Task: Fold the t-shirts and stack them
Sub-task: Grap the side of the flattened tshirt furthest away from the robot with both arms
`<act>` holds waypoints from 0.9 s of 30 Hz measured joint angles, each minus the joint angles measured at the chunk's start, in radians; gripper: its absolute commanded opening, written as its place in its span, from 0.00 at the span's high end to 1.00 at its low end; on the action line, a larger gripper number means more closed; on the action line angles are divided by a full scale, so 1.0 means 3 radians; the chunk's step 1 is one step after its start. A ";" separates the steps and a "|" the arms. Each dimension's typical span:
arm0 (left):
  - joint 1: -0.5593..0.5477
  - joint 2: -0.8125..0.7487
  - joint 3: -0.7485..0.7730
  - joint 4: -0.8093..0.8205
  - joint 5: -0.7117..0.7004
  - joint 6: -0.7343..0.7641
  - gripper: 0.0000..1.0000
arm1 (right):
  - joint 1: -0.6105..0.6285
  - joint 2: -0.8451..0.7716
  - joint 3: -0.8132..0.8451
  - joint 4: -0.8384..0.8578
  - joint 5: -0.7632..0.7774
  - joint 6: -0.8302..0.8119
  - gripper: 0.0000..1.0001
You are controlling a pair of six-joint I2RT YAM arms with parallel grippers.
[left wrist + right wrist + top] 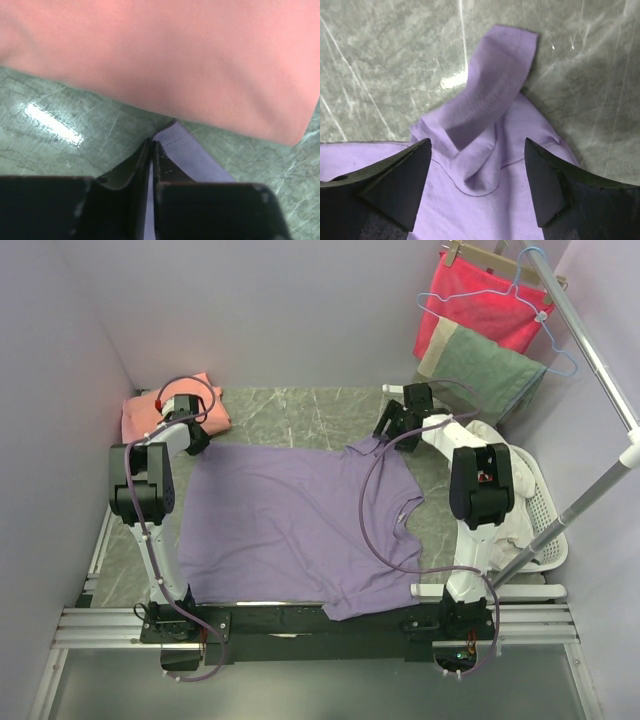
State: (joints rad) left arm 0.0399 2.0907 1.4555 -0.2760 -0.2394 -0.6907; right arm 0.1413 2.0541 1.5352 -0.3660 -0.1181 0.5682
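Observation:
A lavender-purple t-shirt [290,525] lies spread flat on the green marbled table, its neck to the right. A folded salmon-pink t-shirt [145,415] sits at the far left corner. My left gripper [197,437] is at the purple shirt's far left corner. In the left wrist view the left gripper [151,143] is shut with a strip of purple hem [187,152] pinched between its fingers, just short of the pink t-shirt [175,60]. My right gripper [392,426] hovers over the far sleeve. In the right wrist view the right gripper [477,147] is open astride the crumpled sleeve [490,110], with nothing held.
A red cloth [478,295] and a grey-green towel [480,365] hang from a clip rack behind an empty blue hanger at the back right. A white laundry basket [545,515] stands right of the table beside a slanted metal pole [590,350]. Walls close in on the left and back.

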 measured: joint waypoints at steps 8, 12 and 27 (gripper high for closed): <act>0.0000 0.0000 0.0005 -0.0010 0.0000 0.0000 0.99 | 0.0000 0.0123 0.0327 0.0029 -0.0033 0.0046 0.31; 0.0000 0.0000 0.0006 -0.0011 0.0000 0.0005 0.99 | 0.0000 0.0262 0.0500 0.0018 -0.0080 0.0052 0.32; 0.0000 -0.0003 0.0006 -0.0023 -0.0001 0.0010 0.99 | 0.0011 0.0202 0.0093 0.0081 -0.0095 0.0102 0.32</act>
State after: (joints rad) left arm 0.0399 2.0899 1.4574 -0.2829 -0.2398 -0.6876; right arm 0.1448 2.1147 1.5631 -0.3416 -0.1467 0.5987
